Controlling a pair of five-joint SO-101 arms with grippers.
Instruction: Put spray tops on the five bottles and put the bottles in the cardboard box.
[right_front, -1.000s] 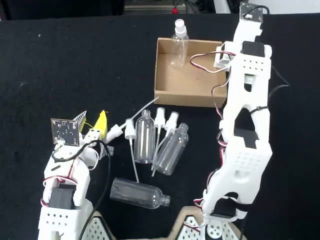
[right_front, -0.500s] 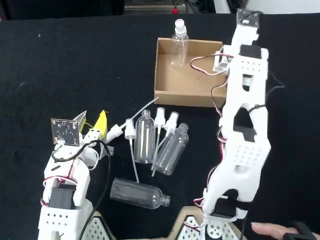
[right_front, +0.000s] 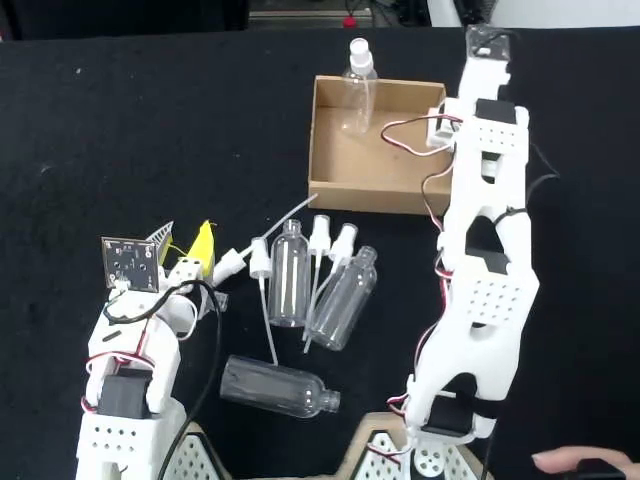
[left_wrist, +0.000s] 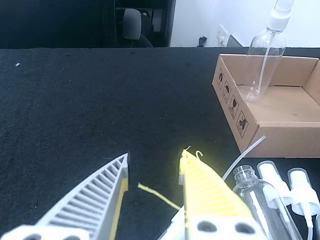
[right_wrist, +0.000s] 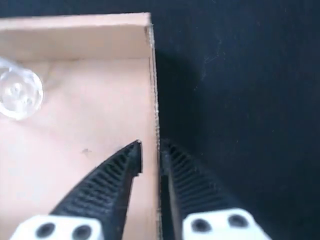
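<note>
1. High view.
   - The cardboard box (right_front: 365, 196) sits on the far half of the table. One capped bottle (right_front: 358, 88) stands against its far wall.
   - Three open bottles (right_front: 290, 275) lie on their sides near the box's front wall, with loose spray tops (right_front: 320, 235) among them.
   - The right arm reaches over the box's right-hand wall.
   - The left gripper (right_front: 182, 238) hovers beside the cluster.

2. Left wrist view.
   - The left gripper (left_wrist: 155, 157) is partly open and holds nothing.
   - The nearest open bottle neck (left_wrist: 248, 176) lies just beside it.

3. Right wrist view.
   - The right gripper (right_wrist: 150, 146) is drawn almost together and carries nothing.
   - The box wall's rim (right_wrist: 152, 75) lines up with the slit. Contact with the rim cannot be determined.

4. Step in hand (judgement): one bottle is delivered, and capping of the next has not begun.

5. Next move (judgement):
   - Close the right gripper on the box's wall and shift the box a little to the right.
   - Stand one bottle upright and steady it with one gripper.
   - Feed a top's thin dip tube into the neck with the other.
</note>
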